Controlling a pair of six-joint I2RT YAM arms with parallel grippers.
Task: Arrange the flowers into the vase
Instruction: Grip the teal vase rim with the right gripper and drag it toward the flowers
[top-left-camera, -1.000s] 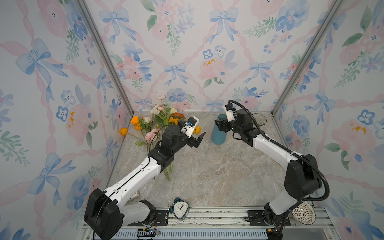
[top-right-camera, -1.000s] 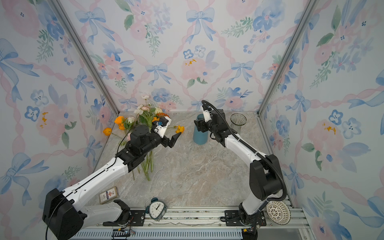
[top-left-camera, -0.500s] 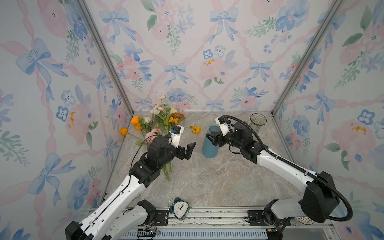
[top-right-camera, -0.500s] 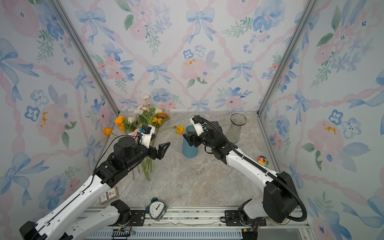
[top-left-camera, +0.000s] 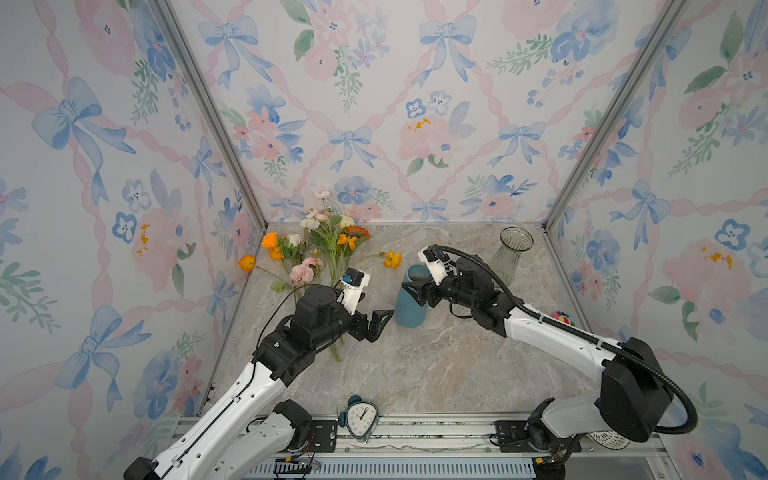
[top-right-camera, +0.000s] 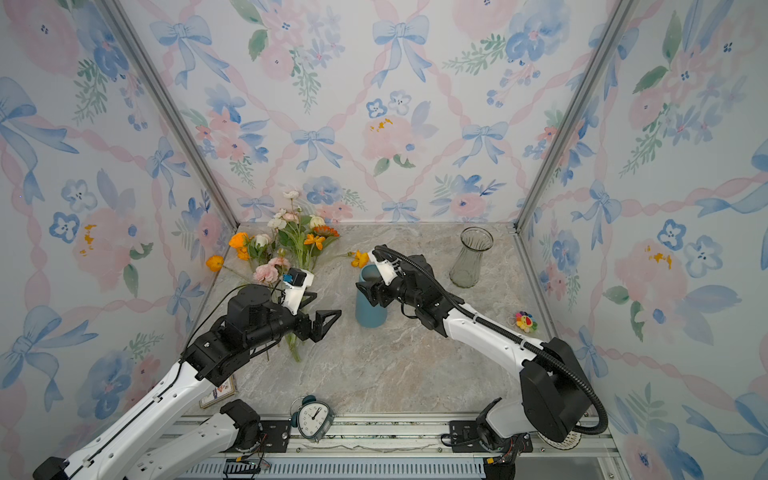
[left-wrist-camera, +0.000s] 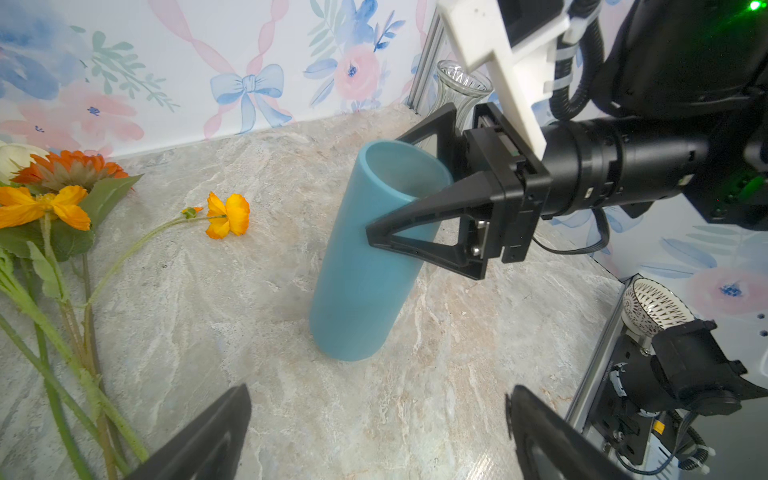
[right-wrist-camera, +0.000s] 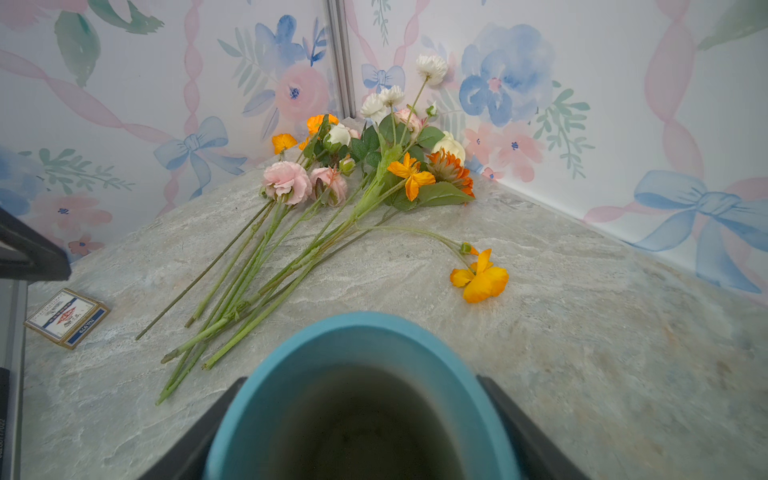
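Right gripper clamped on one blue cylindrical vase; left gripper jaws fully spread, holding nothing.
Vases: two. The blue one sits at table centre, and one clear glass vase stands far right, well apart. Flowers: roughly a dozen stems in one heap, far left. One orange bloom lies apart from the heap, near the blue vase. One alarm clock is at the near edge.

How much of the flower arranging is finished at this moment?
Done: nothing yet; the blue vase looks empty inside. In hand: the right gripper clamps the blue vase near its rim, tilted; the left gripper is open and empty beside it. Left: all the flowers lie on the table, to be picked and inserted.
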